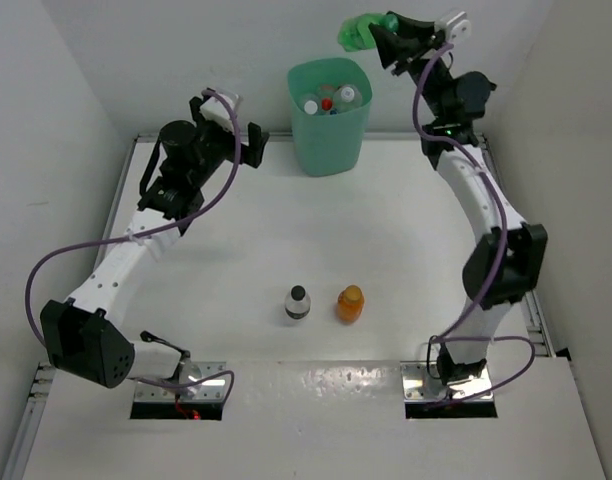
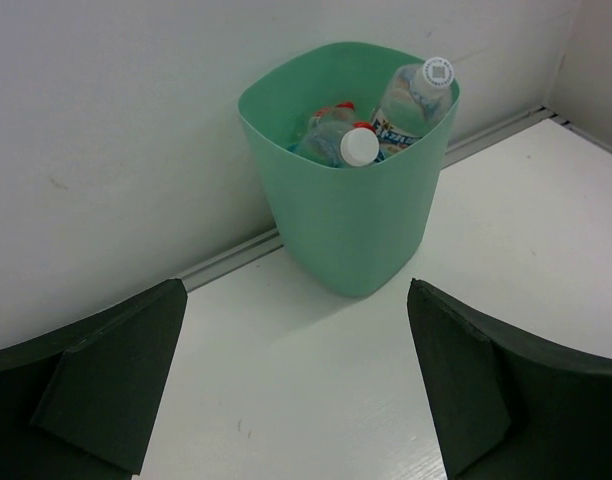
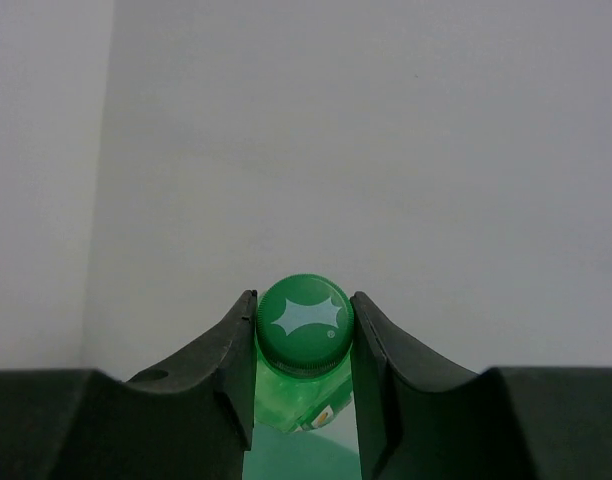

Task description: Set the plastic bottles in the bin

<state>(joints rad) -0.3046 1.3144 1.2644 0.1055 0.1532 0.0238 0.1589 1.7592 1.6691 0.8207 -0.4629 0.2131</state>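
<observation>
1. While the right claw (image 1: 378,38) is clamped on the green plastic bottle (image 3: 304,330), its dark fingers on either side of the ribbed cap, the bottle sits by the back wall, right of the bin (image 1: 331,140).
2. Left claw (image 1: 254,146): fingers wide apart, empty, left of the bin.
3. Bin: smooth mint-green plastic, rounded-square, tapering, with clear bottles (image 1: 331,98) inside.
4. A black-capped clear bottle (image 1: 299,303) and an orange bottle (image 1: 349,303) stand near each other on the white worktop (image 1: 386,250).
</observation>
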